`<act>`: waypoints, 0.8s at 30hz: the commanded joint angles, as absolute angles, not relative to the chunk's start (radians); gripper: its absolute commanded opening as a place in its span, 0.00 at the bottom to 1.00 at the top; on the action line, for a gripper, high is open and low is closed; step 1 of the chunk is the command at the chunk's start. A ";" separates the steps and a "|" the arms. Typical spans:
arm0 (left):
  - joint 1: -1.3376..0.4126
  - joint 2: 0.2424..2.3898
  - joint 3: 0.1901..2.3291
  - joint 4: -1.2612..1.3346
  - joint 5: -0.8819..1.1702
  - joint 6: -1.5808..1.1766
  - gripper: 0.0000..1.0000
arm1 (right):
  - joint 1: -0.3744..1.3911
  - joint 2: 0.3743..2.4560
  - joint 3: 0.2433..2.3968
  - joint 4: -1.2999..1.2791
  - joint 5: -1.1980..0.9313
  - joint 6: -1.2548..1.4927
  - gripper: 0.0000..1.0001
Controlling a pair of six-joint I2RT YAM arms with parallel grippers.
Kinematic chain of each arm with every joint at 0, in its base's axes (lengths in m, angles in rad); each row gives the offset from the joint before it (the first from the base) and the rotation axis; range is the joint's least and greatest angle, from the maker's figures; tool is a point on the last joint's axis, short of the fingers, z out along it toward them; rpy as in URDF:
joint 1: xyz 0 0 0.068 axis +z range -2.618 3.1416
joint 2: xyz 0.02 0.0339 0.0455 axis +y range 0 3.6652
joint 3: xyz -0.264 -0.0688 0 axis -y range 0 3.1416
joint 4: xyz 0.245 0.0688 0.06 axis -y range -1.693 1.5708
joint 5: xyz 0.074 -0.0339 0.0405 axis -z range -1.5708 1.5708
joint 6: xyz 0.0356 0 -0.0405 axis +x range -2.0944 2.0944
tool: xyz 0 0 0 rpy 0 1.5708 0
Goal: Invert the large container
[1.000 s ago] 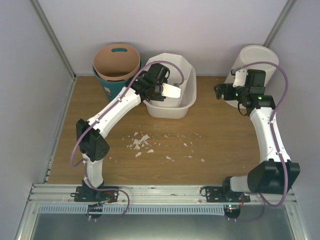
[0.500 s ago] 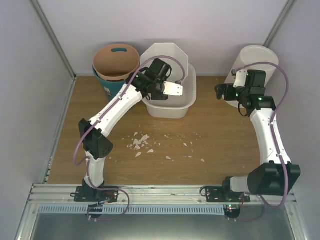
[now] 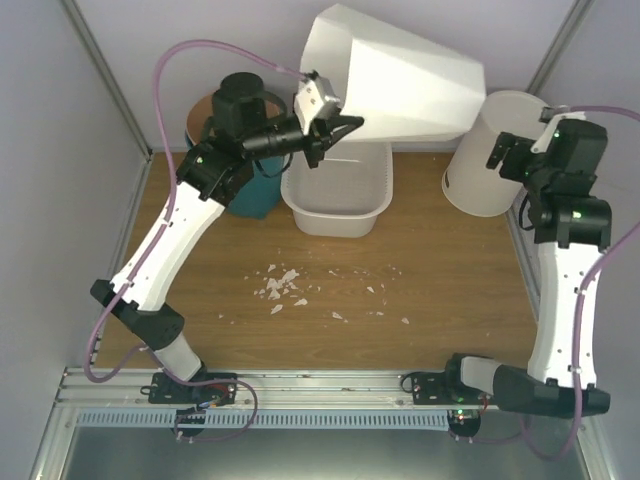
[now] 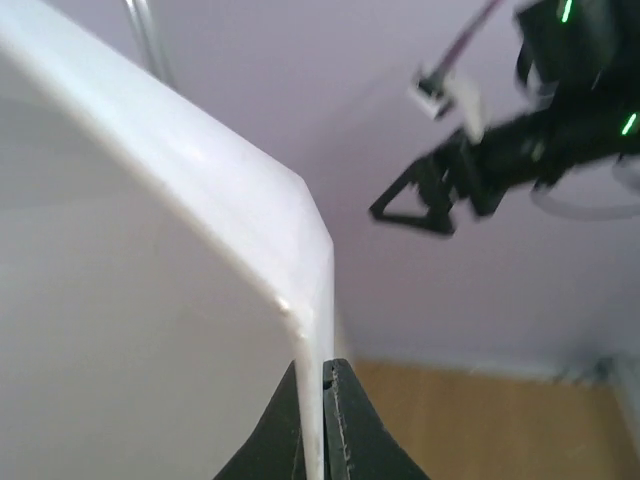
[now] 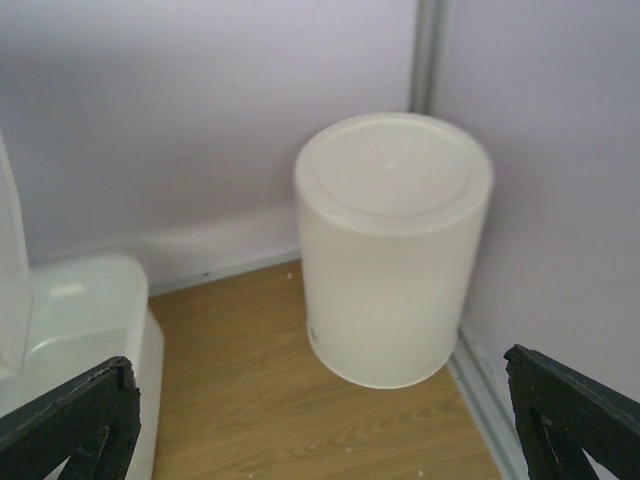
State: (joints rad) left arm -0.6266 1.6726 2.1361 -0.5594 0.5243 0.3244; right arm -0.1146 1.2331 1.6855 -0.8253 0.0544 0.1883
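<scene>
The large container (image 3: 340, 200) is the wide white tub, standing open side up at the back of the table; its corner shows in the right wrist view (image 5: 75, 315). My left gripper (image 3: 335, 125) is raised above it, shut on the rim of a tall octagonal white bin (image 3: 400, 85) that hangs tipped on its side in the air. In the left wrist view the left gripper (image 4: 322, 372) pinches that thin white rim (image 4: 310, 330). My right gripper (image 3: 505, 155) is open and empty, to the right of the tub, facing a round bin.
A round white bin (image 3: 490, 150) stands bottom up in the back right corner, also seen by the right wrist (image 5: 395, 250). A teal bin (image 3: 255, 190) sits behind the left arm. White scraps (image 3: 285, 285) litter the wooden table. Walls close in on three sides.
The left gripper shut on the octagonal bin's rim and raised it from the tub, tipping it sideways. The right arm rose and swung right, away from the tub.
</scene>
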 commanded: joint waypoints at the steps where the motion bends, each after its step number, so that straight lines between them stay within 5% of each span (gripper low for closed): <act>1: -0.553 1.679 2.010 -0.092 0.928 -0.268 0.00 | -0.135 1.191 1.778 -0.940 0.169 0.235 1.00; 11: -0.560 1.762 1.693 0.690 1.071 -1.092 0.00 | -0.134 0.977 1.870 -0.764 0.374 0.297 1.00; 24: -0.733 1.877 1.568 1.173 0.865 -1.557 0.00 | -0.135 1.055 2.000 -0.841 0.312 0.293 1.00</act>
